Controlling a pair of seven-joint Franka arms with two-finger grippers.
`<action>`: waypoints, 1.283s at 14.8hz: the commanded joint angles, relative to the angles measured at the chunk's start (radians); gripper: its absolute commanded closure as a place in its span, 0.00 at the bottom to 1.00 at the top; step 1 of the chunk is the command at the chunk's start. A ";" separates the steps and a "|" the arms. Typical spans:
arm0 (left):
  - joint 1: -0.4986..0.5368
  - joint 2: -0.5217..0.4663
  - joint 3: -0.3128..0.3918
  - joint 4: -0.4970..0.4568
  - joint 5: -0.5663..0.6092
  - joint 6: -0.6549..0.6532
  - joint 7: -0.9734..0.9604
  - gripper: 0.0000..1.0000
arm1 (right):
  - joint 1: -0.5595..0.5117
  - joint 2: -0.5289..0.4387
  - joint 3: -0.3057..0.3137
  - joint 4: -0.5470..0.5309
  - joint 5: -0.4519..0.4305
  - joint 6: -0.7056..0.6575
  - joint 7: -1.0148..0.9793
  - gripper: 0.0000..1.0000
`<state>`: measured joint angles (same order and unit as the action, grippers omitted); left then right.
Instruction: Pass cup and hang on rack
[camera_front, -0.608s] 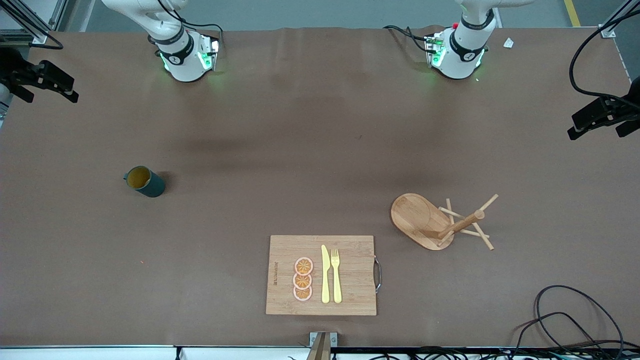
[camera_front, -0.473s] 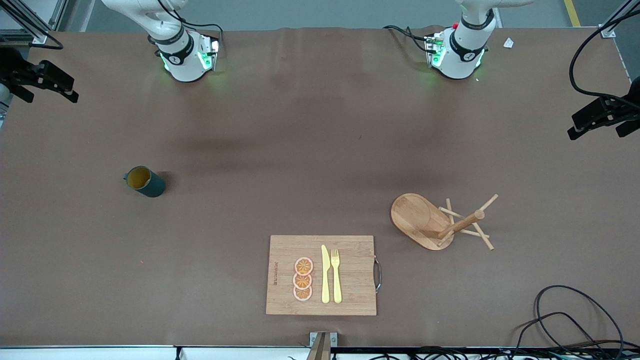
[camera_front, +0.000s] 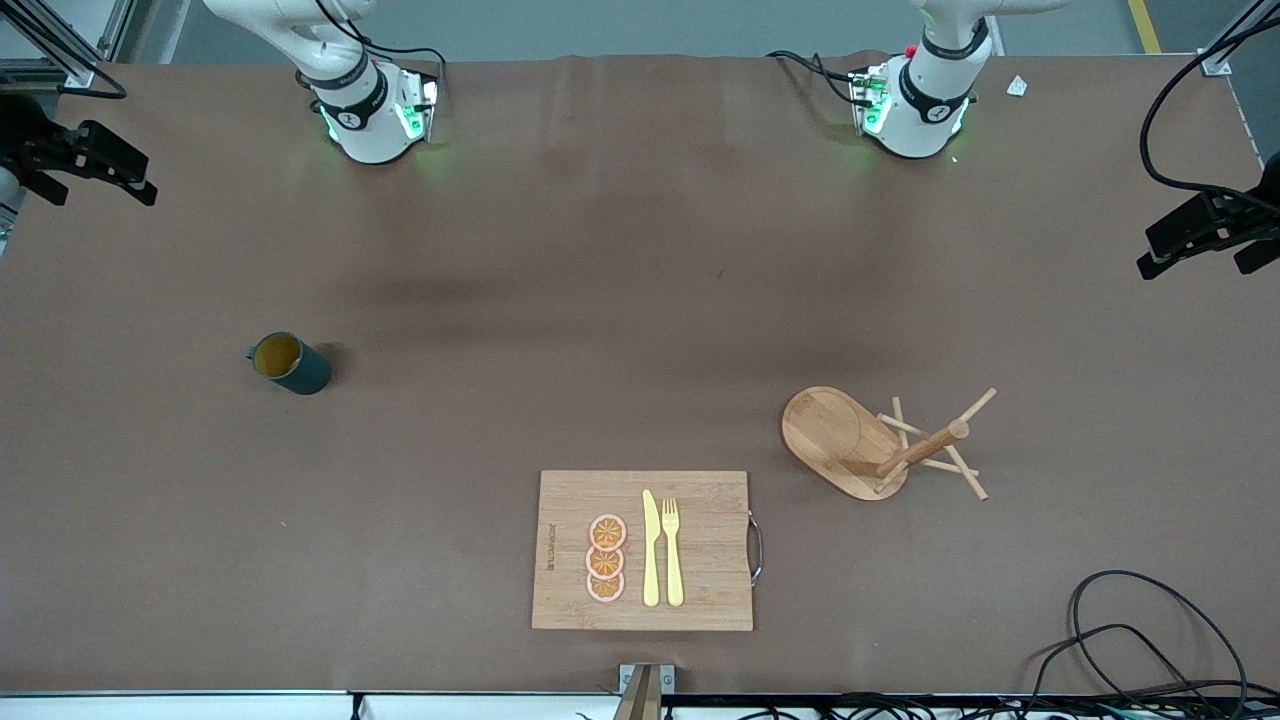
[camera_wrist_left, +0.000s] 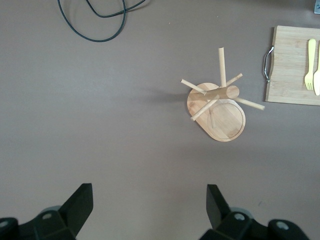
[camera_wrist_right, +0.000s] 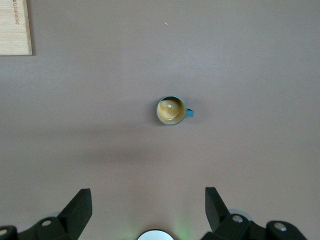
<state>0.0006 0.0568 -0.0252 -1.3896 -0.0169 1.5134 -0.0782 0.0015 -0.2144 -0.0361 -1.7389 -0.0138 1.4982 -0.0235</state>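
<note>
cup (camera_front: 290, 363): you see a matt teal outside
rack (camera_front: 868, 443): smooth pale wood
table (camera_front: 600, 300): matt brown cloth-like cover

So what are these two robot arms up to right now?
Nothing is being handled yet. The cup stands alone on the table toward the right arm's end; the rack stands toward the left arm's end. The right gripper hangs open, high over the cup, and the left gripper hangs open, high over the rack. A cutting board holding a knife, fork and orange slices sits untouched.
</note>
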 joint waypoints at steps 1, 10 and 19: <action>-0.005 -0.011 -0.004 0.001 0.012 0.005 -0.006 0.00 | -0.001 -0.025 -0.001 -0.018 0.012 0.005 -0.006 0.00; -0.008 -0.006 -0.021 0.000 0.022 0.008 0.005 0.00 | -0.011 -0.132 -0.028 -0.413 0.067 0.321 -0.004 0.00; -0.022 0.037 -0.024 -0.003 0.023 0.007 0.008 0.00 | -0.012 -0.070 -0.033 -0.672 0.069 0.739 0.004 0.00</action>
<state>-0.0095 0.0840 -0.0493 -1.3952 -0.0163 1.5146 -0.0744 -0.0034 -0.2977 -0.0690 -2.3622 0.0342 2.1542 -0.0217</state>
